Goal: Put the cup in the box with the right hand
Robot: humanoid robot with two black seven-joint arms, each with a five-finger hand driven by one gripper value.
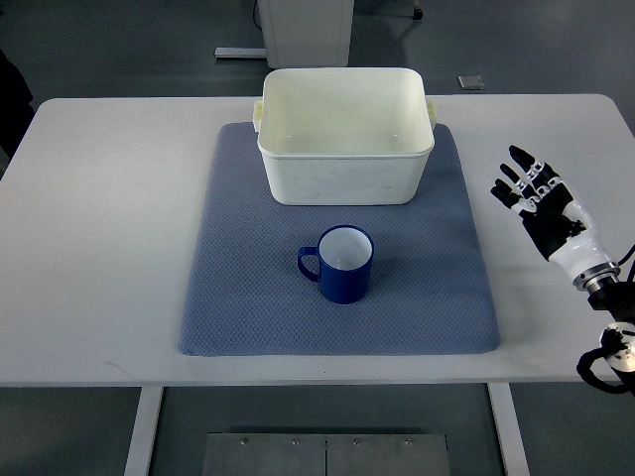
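White bench (109, 248) fills most of frame. Blue-grey mat (248, 297) lies flat at its centre. Grey floor (129, 50) across the top; white cabinet base (303, 30) at top centre, small square floor plate (471, 82) upper right. Metal plate (325, 454) with screws at bottom centre, under the bench.

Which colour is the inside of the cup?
White inside the cup, blue outside; top view shows it.
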